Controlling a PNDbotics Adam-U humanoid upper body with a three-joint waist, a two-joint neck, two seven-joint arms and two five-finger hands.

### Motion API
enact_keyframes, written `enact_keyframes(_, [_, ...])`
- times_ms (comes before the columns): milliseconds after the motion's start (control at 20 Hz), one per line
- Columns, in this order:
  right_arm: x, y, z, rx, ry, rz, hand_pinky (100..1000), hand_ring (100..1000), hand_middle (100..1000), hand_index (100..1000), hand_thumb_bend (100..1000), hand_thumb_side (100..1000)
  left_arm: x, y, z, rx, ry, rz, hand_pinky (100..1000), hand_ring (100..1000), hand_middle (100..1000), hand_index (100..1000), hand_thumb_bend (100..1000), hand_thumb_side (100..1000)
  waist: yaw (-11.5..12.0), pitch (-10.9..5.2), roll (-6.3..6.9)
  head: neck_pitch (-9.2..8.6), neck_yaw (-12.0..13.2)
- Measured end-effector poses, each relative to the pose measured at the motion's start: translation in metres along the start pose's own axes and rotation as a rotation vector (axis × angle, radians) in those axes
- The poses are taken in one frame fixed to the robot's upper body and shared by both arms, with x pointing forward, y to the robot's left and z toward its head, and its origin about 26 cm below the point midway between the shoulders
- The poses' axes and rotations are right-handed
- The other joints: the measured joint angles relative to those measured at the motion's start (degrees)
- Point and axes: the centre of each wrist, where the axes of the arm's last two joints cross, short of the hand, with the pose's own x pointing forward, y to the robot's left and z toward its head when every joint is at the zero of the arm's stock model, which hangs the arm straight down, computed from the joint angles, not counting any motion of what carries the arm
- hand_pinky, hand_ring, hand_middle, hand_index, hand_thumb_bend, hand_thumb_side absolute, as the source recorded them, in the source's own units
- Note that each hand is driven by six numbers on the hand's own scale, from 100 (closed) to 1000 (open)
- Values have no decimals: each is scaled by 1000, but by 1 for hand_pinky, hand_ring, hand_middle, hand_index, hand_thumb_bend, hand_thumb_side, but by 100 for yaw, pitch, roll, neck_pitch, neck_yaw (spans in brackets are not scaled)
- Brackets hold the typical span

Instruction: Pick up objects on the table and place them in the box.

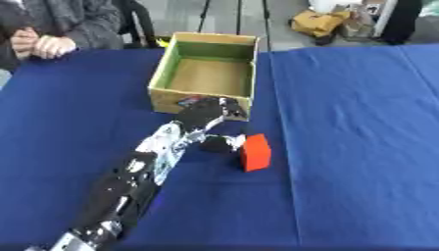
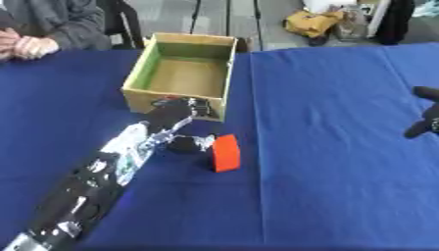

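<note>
One orange block (image 1: 255, 152) beside left hand (image 1: 208, 113).

Both views look down from the robot's head onto the table (image 1: 360, 147), facing forward over the blue cloth toward the far edge and the floor behind it. They stand side by side, so both pictures share almost the same scene: the box (image 1: 206, 73), the orange block (image 1: 255, 152) and the left arm. Only the right eye view catches a dark shape, probably the right hand (image 2: 425, 120), at its right edge.
</note>
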Motion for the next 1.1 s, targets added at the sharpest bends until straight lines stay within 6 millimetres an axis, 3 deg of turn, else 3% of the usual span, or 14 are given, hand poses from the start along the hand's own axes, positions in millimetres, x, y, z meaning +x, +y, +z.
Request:
enact_keyframes(200, [0,0,0,0,-1,0,529,877,551,476,100,702,-2,-6,3,-23,27,35,551,614,595,744,469,681,5,17,-3,-2,10])
enact_keyframes(600, [0,0,-1,2,-12,2,530,870,553,481,100,675,-3,-5,3,-21,52,101,551,616,594,741,431,692,6,19,-13,-2,13])
enact_keyframes(1100, [3,-4,-2,10,-73,5,531,866,554,484,100,665,-8,41,9,69,-1,97,551,617,592,737,416,649,23,19,-82,-53,16])
